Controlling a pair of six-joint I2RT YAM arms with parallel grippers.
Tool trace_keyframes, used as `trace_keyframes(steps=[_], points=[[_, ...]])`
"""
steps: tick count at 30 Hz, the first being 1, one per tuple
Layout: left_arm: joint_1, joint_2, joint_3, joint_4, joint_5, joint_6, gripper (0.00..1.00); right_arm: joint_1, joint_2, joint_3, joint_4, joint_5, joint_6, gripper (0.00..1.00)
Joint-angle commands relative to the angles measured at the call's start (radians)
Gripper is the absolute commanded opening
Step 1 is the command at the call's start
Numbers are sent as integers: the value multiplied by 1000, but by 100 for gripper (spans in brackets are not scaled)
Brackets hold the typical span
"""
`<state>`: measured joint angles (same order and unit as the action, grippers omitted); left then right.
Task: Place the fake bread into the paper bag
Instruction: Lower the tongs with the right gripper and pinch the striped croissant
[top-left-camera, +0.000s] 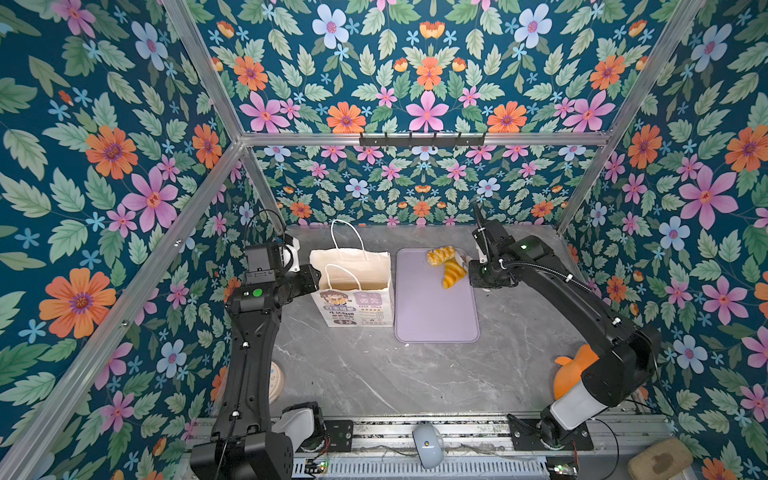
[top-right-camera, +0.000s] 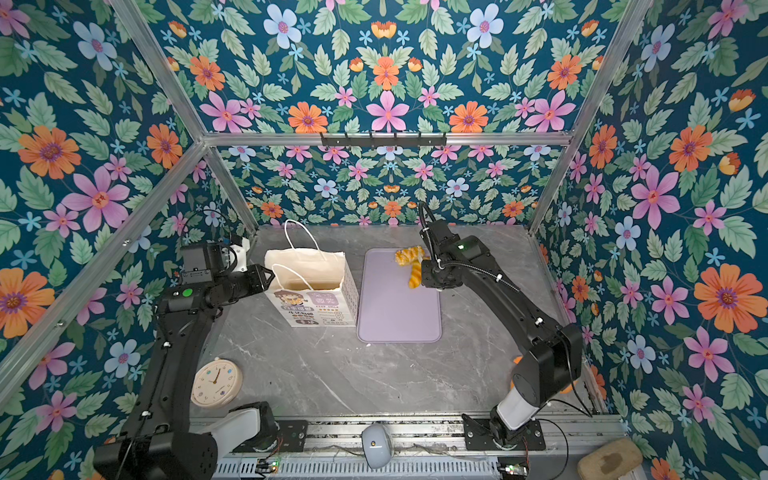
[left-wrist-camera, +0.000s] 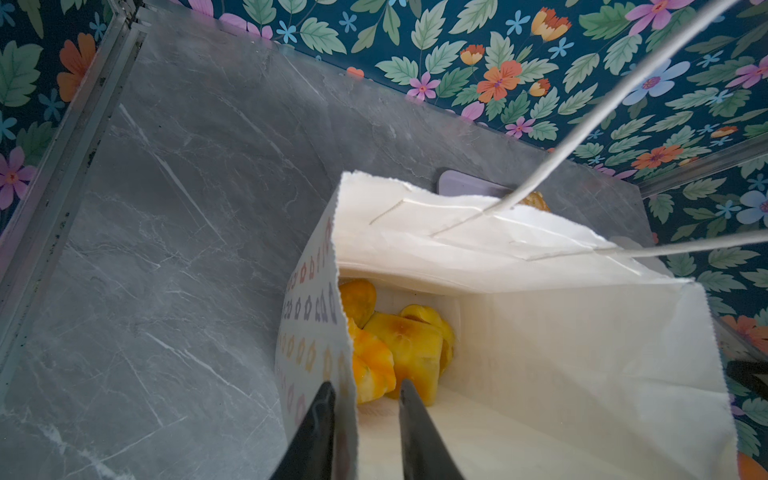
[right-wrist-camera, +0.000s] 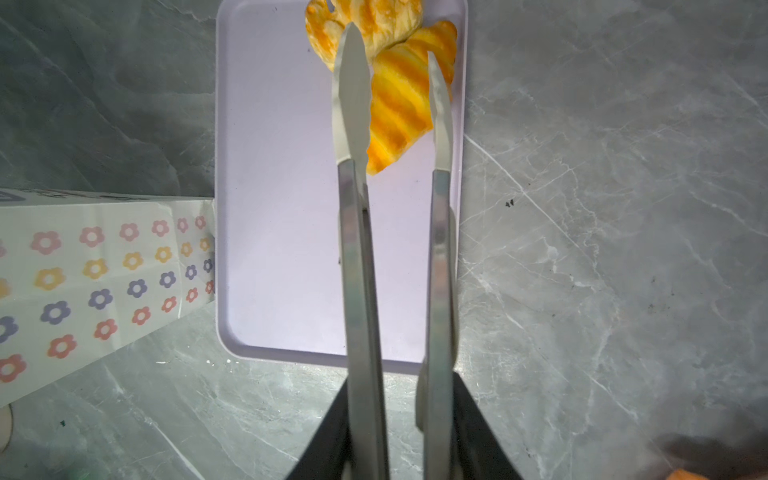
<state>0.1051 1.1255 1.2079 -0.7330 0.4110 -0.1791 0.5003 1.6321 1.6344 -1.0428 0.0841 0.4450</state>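
The white paper bag (top-left-camera: 353, 286) stands upright left of the tray, with several golden breads (left-wrist-camera: 399, 345) at its bottom. My left gripper (left-wrist-camera: 365, 386) straddles the bag's side wall (left-wrist-camera: 316, 332), one finger outside and one inside, with a gap showing. My right gripper (right-wrist-camera: 401, 386) is shut on metal tongs (right-wrist-camera: 357, 249). The tong blades stand apart on either side of a striped croissant (right-wrist-camera: 399, 104) at the tray's far right corner. A braided pastry (top-left-camera: 441, 254) lies touching the croissant (top-left-camera: 453, 274). Whether the blades press the croissant I cannot tell.
The flat lilac tray (top-left-camera: 432, 307) lies beside the bag on the grey marble table. An orange plush lump (top-left-camera: 569, 370) sits behind my right arm's base. A round clock (top-right-camera: 216, 382) lies near the left arm. Floral walls close three sides.
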Motion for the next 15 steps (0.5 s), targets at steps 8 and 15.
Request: trace_keyframes(steps=[8, 15], points=[[1, -10, -16, 13, 6, 12, 29, 7, 109, 47, -42, 23, 59, 37], [0, -15, -22, 20, 8, 12, 29, 7, 146, 61, -30, 20, 95, 40]])
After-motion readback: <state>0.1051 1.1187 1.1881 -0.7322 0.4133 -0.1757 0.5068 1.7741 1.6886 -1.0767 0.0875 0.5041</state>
